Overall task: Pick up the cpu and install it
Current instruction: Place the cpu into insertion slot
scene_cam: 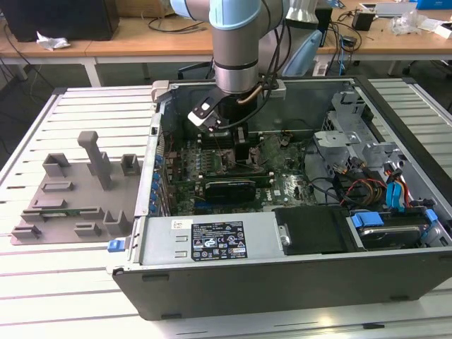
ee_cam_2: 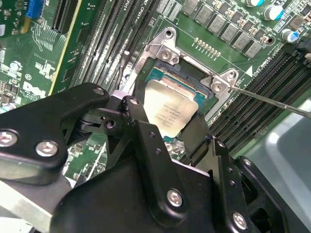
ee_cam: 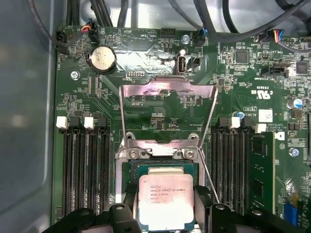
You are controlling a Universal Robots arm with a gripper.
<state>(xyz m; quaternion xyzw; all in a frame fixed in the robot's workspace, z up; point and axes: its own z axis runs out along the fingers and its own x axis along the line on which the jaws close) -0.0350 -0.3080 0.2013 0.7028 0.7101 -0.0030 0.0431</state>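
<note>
In the exterior view the arm point(scene_cam: 235, 42) reaches down into the open case point(scene_cam: 212, 282), its gripper point(scene_cam: 227, 141) low over the board point(scene_cam: 282, 187). The grey tray point(scene_cam: 70, 191) lies outside the case on the exterior view's left. In the second wrist view the fingers point(ee_cam_2: 138, 121) are clamped on opposite edges of the cpu point(ee_cam_2: 170, 109), which hangs just over the socket point(ee_cam_2: 167, 75); whether it is level I cannot tell. The latch wire point(ee_cam_2: 272, 99) is swung aside. In the first wrist view the cpu point(ee_cam: 166, 201) overlaps the socket point(ee_cam: 165, 169) but lies off-centre, toward the fingers, and the load plate point(ee_cam: 167, 94) stands flipped open. I judge the pickup done and the install itself in hand, chip not seated. That calls for squaring the chip to the socket, keeping it level, and using no force.
</note>
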